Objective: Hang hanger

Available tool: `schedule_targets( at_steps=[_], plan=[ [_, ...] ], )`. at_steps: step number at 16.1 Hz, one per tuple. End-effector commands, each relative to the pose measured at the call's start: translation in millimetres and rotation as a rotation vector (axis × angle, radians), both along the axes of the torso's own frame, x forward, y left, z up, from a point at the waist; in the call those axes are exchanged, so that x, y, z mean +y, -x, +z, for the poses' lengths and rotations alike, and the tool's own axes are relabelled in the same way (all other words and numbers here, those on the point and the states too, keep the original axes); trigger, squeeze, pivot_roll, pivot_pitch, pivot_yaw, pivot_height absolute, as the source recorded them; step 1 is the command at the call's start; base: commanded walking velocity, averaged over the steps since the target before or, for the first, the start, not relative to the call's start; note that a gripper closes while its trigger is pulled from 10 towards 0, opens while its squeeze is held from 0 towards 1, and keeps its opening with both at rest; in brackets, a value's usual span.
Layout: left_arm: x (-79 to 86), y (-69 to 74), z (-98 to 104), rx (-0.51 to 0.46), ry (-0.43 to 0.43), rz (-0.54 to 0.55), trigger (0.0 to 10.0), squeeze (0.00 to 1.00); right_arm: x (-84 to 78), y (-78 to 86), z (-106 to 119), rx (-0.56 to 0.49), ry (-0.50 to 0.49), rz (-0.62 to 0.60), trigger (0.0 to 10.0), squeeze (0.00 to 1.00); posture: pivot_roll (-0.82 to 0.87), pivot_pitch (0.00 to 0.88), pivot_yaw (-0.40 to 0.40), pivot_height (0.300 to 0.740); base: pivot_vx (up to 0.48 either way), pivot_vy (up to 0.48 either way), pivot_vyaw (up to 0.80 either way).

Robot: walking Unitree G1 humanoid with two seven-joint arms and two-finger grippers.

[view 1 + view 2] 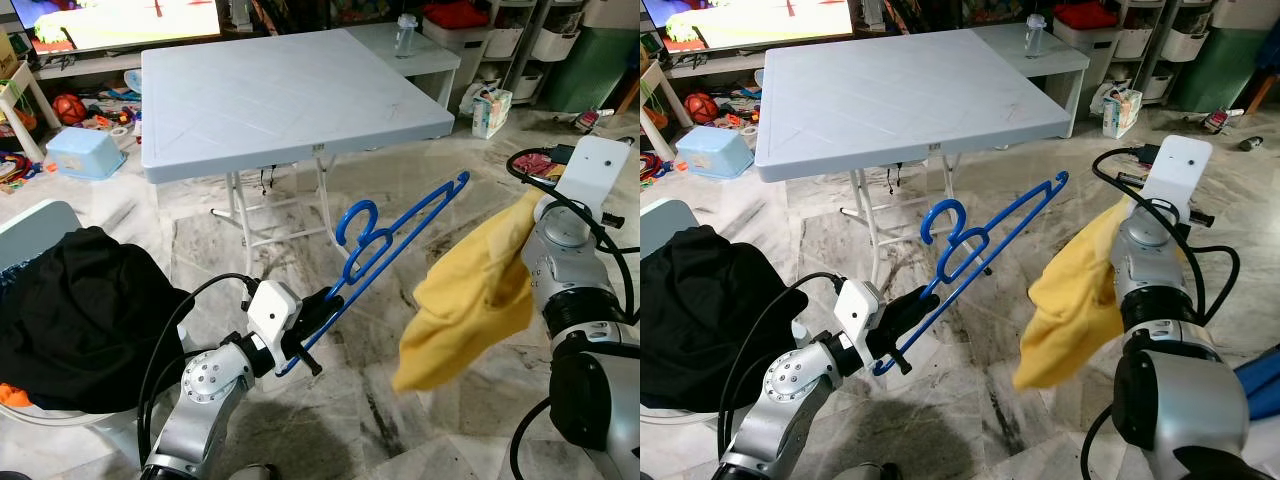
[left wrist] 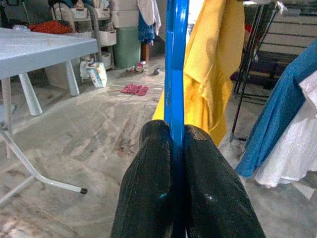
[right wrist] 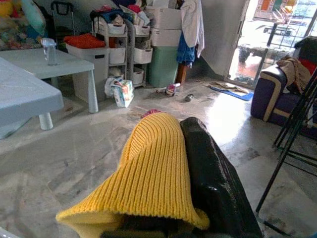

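Note:
A blue plastic hanger [image 1: 385, 240] slants up from low centre toward the right, its hook curling near the middle. My left gripper [image 1: 308, 335] is shut on its lower end; the black fingers [image 2: 153, 188] pinch the blue bar. A yellow knit garment [image 1: 470, 300] hangs at the right, draped from my right gripper [image 3: 181, 208], which is shut on the cloth; one black finger [image 3: 213, 173] shows beside the yellow knit [image 3: 153, 173]. The hanger's upper tip [image 1: 462, 178] sits just above and left of the garment, apart from it.
A grey folding table [image 1: 290, 90] stands ahead. A chair with black clothing [image 1: 80, 320] is at the left. Toys and a blue basin [image 1: 85, 152] lie far left. Storage racks [image 1: 520, 40] stand far right. A metal clothes rack with blue and white garments [image 2: 282, 129] stands nearby.

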State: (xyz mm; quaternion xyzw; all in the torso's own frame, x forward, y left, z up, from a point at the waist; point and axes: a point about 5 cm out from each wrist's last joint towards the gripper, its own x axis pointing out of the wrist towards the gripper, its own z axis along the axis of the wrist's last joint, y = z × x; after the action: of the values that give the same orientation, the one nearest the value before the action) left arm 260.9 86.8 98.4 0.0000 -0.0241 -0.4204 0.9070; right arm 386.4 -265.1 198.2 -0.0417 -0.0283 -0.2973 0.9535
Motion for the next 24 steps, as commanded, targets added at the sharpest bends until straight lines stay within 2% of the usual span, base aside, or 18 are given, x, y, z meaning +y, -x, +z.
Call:
schedule_targets(
  at_steps=[1, 16, 17, 18, 19, 21, 24],
  plan=[
    [0.9, 0.2, 6.1, -0.017, 0.007, -0.007, 0.0, 0.0, -3.2, -0.6, 7.4, -0.016, 0.014, -0.018, 0.0, 0.0, 0.02, 0.007, -0.046, 0.74, 0.0, 0.0, 0.0],
    [0.9, 0.2, 6.1, -0.017, 0.007, -0.007, 0.0, 0.0, -3.2, -0.6, 7.4, -0.016, 0.014, -0.018, 0.0, 0.0, 0.02, 0.007, -0.046, 0.74, 0.0, 0.0, 0.0],
    [45.2, -24.5, 22.7, -0.111, -0.108, 0.496, 10.0, 0.0, 24.1, 23.7, -33.6, -0.01, 0.086, 0.428, 0.0, 0.0, 0.03, 0.0, 0.006, 0.74, 0.0, 0.0, 0.0],
    [63.8, -30.1, 29.5, -0.146, -0.128, 0.7, 10.0, 0.0, 40.8, 41.1, -52.8, 0.0, 0.1, 0.602, 0.0, 0.0, 0.03, 0.0, 0.006, 0.74, 0.0, 0.0, 0.0],
    [76.8, -33.2, 34.8, -0.168, -0.123, 0.857, 10.0, 0.0, 50.6, 54.5, -63.2, -0.007, 0.118, 0.7, 0.0, 0.0, 0.02, 0.0, 0.002, 0.74, 0.0, 0.0, 0.0],
    [78.0, -33.4, 35.4, -0.172, -0.121, 0.88, 10.0, 0.0, 45.6, 49.4, -58.6, -0.021, 0.084, 0.666, 0.0, 0.0, 0.02, 0.0, -0.002, 0.74, 0.0, 0.0, 0.0],
    [76.0, -32.7, 31.5, -0.154, -0.127, 0.936, 10.0, 0.0, 49.6, 59.0, -61.7, -0.005, 0.063, 0.707, 0.0, 0.0, 0.03, 0.0, -0.011, 0.74, 0.0, 0.0, 0.0]
  ],
)
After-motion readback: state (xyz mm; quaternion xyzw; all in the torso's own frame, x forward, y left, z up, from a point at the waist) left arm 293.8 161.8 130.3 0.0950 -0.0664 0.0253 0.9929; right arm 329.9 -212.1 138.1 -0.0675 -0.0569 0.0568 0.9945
